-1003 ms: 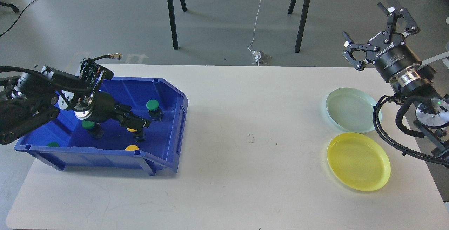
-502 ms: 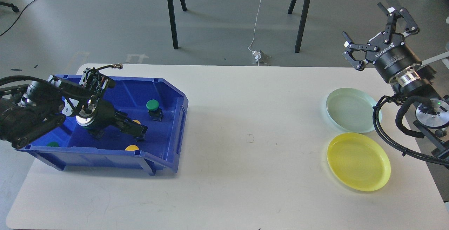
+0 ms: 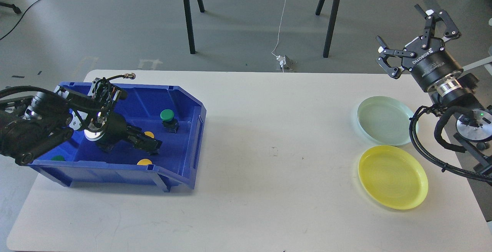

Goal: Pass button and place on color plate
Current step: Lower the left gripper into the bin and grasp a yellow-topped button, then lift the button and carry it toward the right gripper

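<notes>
A blue bin [image 3: 195, 140] at the table's left holds several buttons: a green one [image 3: 167, 115] on a black base, a yellow one [image 3: 144, 162] by the front wall, and a green one [image 3: 58, 158] at the front left. My left gripper [image 3: 150, 144] reaches low into the bin, right beside a partly hidden yellow button [image 3: 148, 134]. Its dark fingers cannot be told apart. My right gripper [image 3: 400, 24] is open and empty, raised beyond the table's far right corner. A yellow plate [image 3: 393, 177] and a pale green plate [image 3: 385, 120] lie empty at the right.
The white table [image 3: 269, 175] has bare surface between the bin and the plates. My right arm's cables [image 3: 430, 144] hang beside the plates at the right edge. Black stand legs [image 3: 188, 17] and a power cable are on the floor behind the table.
My left arm has dropped lower into the bin and drawn slightly back, with the gripper now down at the yellow button. The right arm has barely moved.
</notes>
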You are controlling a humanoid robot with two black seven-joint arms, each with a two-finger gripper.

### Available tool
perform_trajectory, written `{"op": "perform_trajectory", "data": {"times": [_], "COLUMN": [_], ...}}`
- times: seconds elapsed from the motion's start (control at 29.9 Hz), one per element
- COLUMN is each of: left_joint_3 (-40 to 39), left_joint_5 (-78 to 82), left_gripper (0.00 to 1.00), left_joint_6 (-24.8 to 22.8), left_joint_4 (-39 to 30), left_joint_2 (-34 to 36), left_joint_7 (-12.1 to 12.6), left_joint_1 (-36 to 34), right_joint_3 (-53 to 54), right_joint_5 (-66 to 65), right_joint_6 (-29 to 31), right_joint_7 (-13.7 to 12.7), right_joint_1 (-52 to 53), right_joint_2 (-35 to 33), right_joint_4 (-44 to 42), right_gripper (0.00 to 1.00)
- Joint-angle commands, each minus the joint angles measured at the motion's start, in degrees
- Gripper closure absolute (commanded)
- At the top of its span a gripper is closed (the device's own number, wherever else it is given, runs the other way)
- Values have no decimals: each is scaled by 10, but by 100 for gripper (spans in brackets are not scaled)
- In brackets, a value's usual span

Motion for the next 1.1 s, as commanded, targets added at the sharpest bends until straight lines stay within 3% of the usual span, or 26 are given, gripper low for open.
{"op": "perform_trajectory", "data": {"times": [0.0,0.07,0.3,0.5,0.7,0.87,1.07], "left_joint_3": [0,0,-1,-1,-9,-25,-116], "left_joint_5": [6,14,14,14,13,7,-40], "left_gripper": [47,58,64,90,93,93,92], "left_joint_6": [0,0,0,0,0,0,0], "left_joint_4": [0,0,0,-7,-57,-162,-275], "left_joint_2": [-1,-1,-6,-6,36,120,234], "left_joint_7": [0,0,0,0,0,0,0], "left_joint_1": [1,2,8,3,-14,-51,-53], "right_joint_3": [0,0,4,4,4,5,9], "right_joint_5": [1,1,1,1,0,1,0], "right_joint_6": [0,0,0,0,0,0,0], "right_joint_7": [0,0,0,0,0,0,-2], "right_joint_1": [-3,-5,-6,-7,-7,-6,0], "right_joint_2": [-1,-2,-3,-2,-3,-4,-5], "right_joint_4": [0,0,0,1,1,3,-6], "right_gripper": [1,1,1,1,1,1,1]}}
